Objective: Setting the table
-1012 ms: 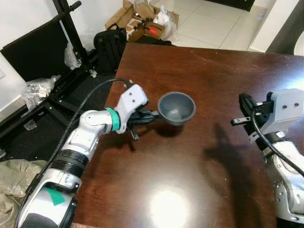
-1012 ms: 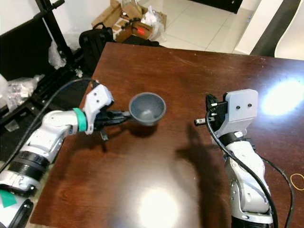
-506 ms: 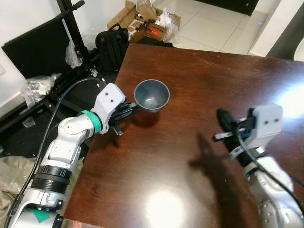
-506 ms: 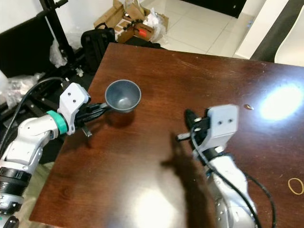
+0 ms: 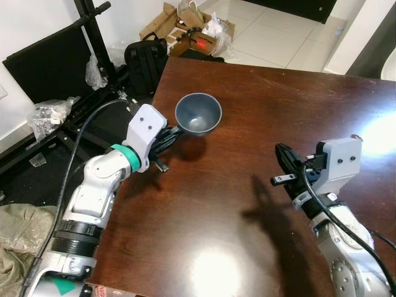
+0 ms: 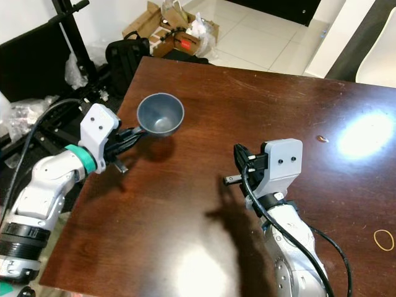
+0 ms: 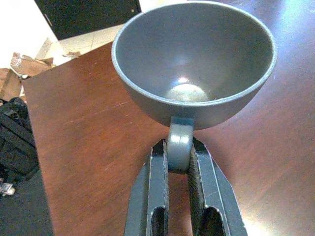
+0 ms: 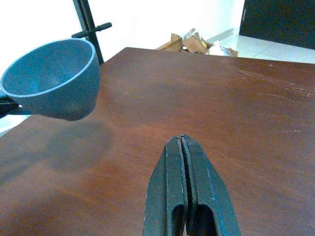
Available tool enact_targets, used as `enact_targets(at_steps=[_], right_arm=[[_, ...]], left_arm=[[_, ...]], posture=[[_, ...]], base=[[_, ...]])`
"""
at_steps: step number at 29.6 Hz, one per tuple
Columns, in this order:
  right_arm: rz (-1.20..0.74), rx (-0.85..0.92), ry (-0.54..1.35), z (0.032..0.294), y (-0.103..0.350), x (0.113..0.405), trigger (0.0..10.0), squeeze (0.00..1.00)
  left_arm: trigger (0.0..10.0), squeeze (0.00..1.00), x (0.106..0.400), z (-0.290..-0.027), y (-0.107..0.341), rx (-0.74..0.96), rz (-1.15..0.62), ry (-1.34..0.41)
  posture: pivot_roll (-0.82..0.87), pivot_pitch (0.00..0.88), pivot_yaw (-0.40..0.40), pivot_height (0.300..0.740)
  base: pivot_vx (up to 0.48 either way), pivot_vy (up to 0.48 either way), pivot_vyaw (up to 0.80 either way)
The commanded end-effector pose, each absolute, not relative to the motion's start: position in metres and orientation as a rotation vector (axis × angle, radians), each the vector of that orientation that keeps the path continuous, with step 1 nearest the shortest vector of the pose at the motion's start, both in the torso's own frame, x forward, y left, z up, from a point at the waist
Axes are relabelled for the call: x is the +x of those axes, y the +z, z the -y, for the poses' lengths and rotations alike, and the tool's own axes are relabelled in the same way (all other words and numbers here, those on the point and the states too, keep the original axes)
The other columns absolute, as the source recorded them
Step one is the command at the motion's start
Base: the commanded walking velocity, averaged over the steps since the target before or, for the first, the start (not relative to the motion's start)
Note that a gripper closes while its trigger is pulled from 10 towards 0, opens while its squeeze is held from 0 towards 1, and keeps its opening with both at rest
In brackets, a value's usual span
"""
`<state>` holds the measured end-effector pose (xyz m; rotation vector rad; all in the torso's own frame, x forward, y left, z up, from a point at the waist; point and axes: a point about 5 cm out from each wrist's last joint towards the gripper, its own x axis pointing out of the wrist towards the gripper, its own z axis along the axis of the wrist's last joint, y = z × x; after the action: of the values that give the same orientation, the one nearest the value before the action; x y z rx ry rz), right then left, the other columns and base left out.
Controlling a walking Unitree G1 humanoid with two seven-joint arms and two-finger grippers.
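Note:
A grey-blue cup (image 5: pixel 198 113) hangs upright a little above the dark wooden table (image 5: pixel 260 124), near its left edge, casting a shadow beneath. My left gripper (image 7: pixel 180 160) is shut on the cup's small handle (image 7: pixel 179 142), and the bowl of the cup (image 7: pixel 193 59) is empty. My right gripper (image 8: pixel 183 162) is shut with nothing in it, held above the table to the right of the cup (image 8: pixel 51 78). In the head views the right gripper (image 6: pixel 238 167) sits mid-table, well apart from the cup.
Off the table's left side stand a black frame (image 5: pixel 93 37), a black bag (image 5: pixel 143 59), plastic bags and cardboard boxes (image 5: pixel 185 25) on the floor. A rubber band (image 6: pixel 383 239) and a small speck (image 6: pixel 322 138) lie on the table's right part.
The cup in my left gripper has risen slightly and the left arm has bent closer. The right arm has shifted a little toward the table's middle; earlier the camera view moved.

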<state>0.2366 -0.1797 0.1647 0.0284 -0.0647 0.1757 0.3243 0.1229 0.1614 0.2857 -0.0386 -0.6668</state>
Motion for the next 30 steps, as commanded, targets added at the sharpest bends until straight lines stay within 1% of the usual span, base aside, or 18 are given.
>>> enact_targets(at_steps=[1,8,25,28,30], right_arm=[[0.061,0.024,0.147,0.1832,0.1625,0.2373,10.0,0.0],[0.061,0.025,0.14,0.1827,0.1611,0.2375,10.0,0.0],[0.058,0.032,0.128,0.183,0.1589,0.2379,10.0,0.0],[0.057,0.034,0.127,0.1828,0.1586,0.2379,10.0,0.0],[0.057,0.034,0.127,0.1826,0.1585,0.238,10.0,0.0]], left_arm=[[10.0,0.0,0.3242,-0.1196,0.1617,0.301,0.041,-0.663],[10.0,0.0,0.3246,-0.1168,0.1634,0.3,0.052,-0.669],[10.0,0.0,0.3238,-0.1165,0.1645,0.303,0.051,-0.678],[10.0,0.0,0.3239,-0.1169,0.1645,0.304,0.05,-0.678],[10.0,0.0,0.3241,-0.1171,0.1646,0.304,0.05,-0.677]], posture=[[-0.07,0.006,0.066,0.74],[-0.07,0.0,0.071,0.74],[-0.06,0.008,0.077,0.74],[-0.06,0.007,0.078,0.74],[-0.06,0.007,0.078,0.74]], base=[[0.0,0.0,0.0],[0.0,0.0,0.0],[-0.285,0.0,0.0],[-0.249,0.0,0.0],[0.0,0.0,0.0]])
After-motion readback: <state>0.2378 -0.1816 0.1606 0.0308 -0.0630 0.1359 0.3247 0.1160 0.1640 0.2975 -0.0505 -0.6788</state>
